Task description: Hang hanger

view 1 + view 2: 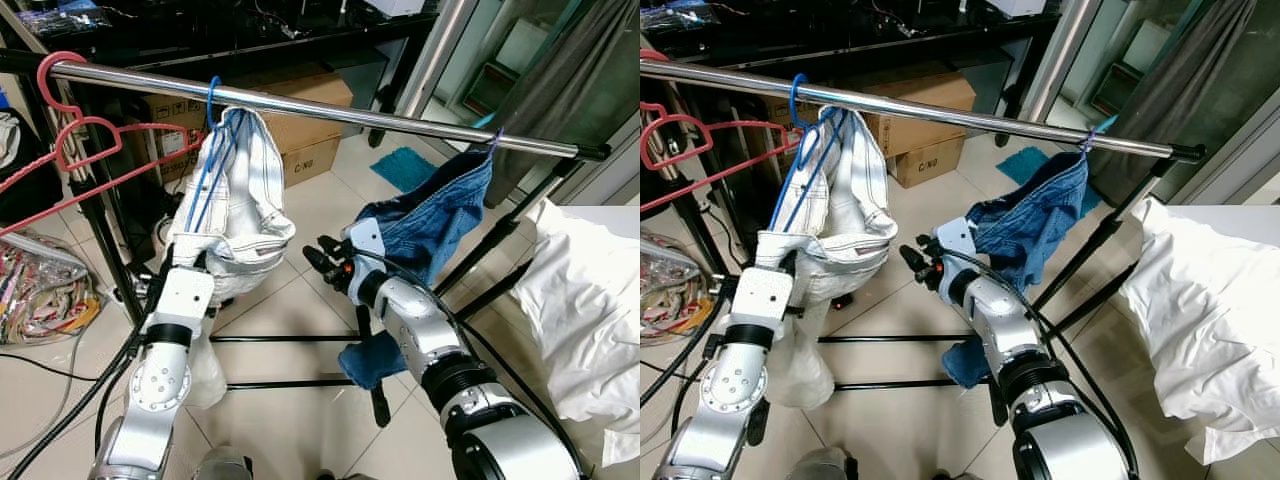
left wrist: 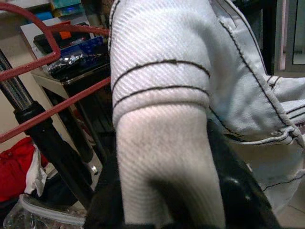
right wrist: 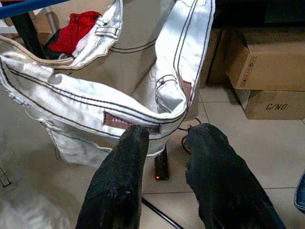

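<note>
Gripping a fold of the white denim trousers (image 1: 232, 205), the left gripper (image 2: 162, 157) has its two black fingers closed on the cloth near the waistband. In the left wrist view the white twill lies pressed between the fingers and spreads out above them.

The right gripper (image 3: 164, 157) is held near the trousers on their other side, fingers parted, with floor tile visible through the gap. Its fingertips (image 3: 136, 136) stop short of the waistband edge, in line with the brown label in the right wrist view; they do not touch the cloth.

The trousers hang from a blue wire hanger (image 1: 210, 150), whose hook sits over the horizontal chrome rail (image 1: 330, 112) of the garment rack. The waistband hangs open and upward, with the rest of the trousers below it, above the tiled floor (image 1: 290, 400).

Toward the rail's left end hang empty red wire hangers (image 1: 85, 140), near the blue hanger but apart from it. Toward the right end a blue denim garment (image 1: 430, 225) hangs, with a stretch of bare rail between it and the trousers. The right arm reaches in below that stretch.

Black rack legs (image 1: 290, 340) cross the floor under both arms. Brown cardboard boxes (image 1: 305, 135) stand behind the rail, and a white sheet (image 1: 590, 300) lies at the far right.
</note>
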Robot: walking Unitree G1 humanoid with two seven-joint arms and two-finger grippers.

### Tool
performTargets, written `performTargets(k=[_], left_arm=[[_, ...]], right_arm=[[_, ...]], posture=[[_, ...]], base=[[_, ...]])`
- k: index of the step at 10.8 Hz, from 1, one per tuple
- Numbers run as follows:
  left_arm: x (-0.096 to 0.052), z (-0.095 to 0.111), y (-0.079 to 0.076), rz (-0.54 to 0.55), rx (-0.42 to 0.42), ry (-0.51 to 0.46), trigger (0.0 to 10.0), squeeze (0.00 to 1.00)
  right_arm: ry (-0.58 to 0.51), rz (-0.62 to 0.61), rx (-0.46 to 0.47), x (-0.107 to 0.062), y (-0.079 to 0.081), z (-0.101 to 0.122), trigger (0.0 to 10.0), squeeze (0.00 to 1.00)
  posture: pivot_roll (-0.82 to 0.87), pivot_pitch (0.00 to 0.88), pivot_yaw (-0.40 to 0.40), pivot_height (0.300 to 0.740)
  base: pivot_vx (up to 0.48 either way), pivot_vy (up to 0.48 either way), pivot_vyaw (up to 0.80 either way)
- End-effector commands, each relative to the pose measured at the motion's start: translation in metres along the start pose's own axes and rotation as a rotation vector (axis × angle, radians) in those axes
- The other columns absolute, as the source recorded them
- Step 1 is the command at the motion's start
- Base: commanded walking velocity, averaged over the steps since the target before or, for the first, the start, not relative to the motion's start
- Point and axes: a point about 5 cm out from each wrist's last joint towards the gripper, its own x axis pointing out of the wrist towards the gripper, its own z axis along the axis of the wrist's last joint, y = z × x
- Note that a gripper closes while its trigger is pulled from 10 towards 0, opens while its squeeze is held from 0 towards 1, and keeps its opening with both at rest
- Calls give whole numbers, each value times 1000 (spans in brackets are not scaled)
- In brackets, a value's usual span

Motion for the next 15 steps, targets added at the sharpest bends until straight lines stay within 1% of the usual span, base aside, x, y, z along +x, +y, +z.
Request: performTargets(k=[1,4,5,6,7,8,10,14,15], left_arm=[[-1,8,-7,-26,-14,-39,0,0],[-1,14,-6,-10,0,-87,0,0],[0,21,-1,14,11,-135,0,0],[-1,39,6,60,7,-267,0,0],[-3,54,8,73,28,-358,0,0],[-3,60,8,93,35,-395,0,0],[-5,62,7,96,42,-407,0,0],[-10,53,4,75,57,-371,0,0],[-11,54,-2,23,114,-396,0,0]], right_arm=[[3,-33,-15,-5,-9,-1,10000,0],[-1,-41,-19,-6,-11,0,10000,0],[-2,-44,-19,-7,-11,0,10000,0],[-3,-47,-20,-7,-11,-1,10000,0],[-4,-50,-21,-7,-12,-1,10000,0],[-5,-53,-24,-8,-12,-1,10000,0],[-6,-54,-24,-8,-12,-1,10000,0],[-2,-47,-29,-8,-9,-3,10000,0],[-3,-38,-59,-8,-8,-2,10000,0]], posture=[[371,39,-184,740],[367,39,-179,740],[365,40,-177,740],[364,41,-176,740],[364,41,-176,740],[366,41,-176,740],[369,42,-176,740],[374,50,-176,740],[374,51,-175,740]], base=[[0,0,0],[0,0,0],[0,0,0],[0,0,0],[0,0,0],[0,0,0],[0,0,0],[0,0,0],[0,0,0]])
